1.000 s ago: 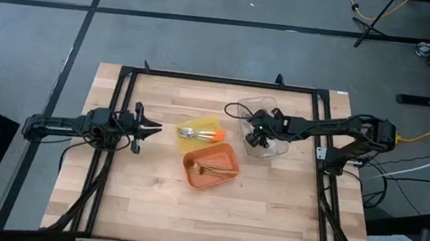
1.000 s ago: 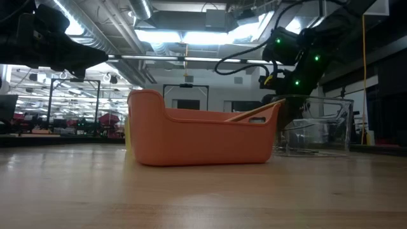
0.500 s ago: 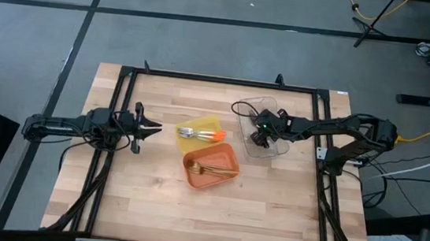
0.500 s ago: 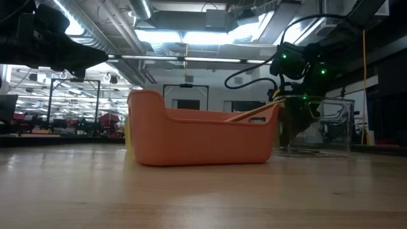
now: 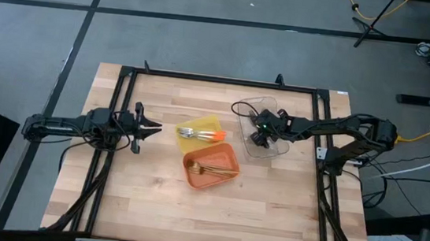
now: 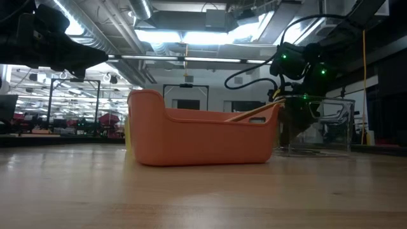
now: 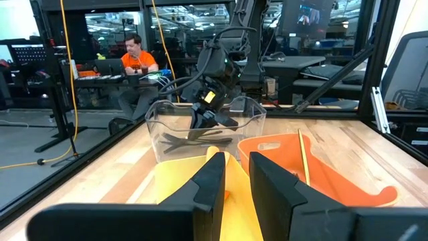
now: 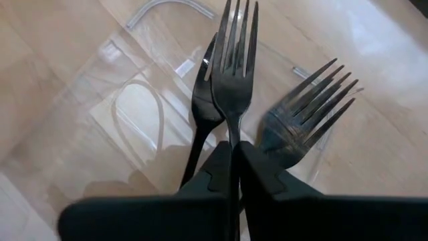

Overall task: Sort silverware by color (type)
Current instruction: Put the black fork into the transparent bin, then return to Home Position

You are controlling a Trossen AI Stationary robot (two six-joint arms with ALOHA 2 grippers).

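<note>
**Black fork pinched over the clear tray**

My left pincer hangs at the tabletop's left side, fingers parted and holding nothing. Just past it I see the yellow tray carrying the orange-handled silver forks, and touching it, the orange tray with the gold pieces. Farther right, my right pincer is down in the clear tray, clamped on a black fork's handle, with two more black utensils lying beneath it.

black fork, orange tray, yellow tray
</note>
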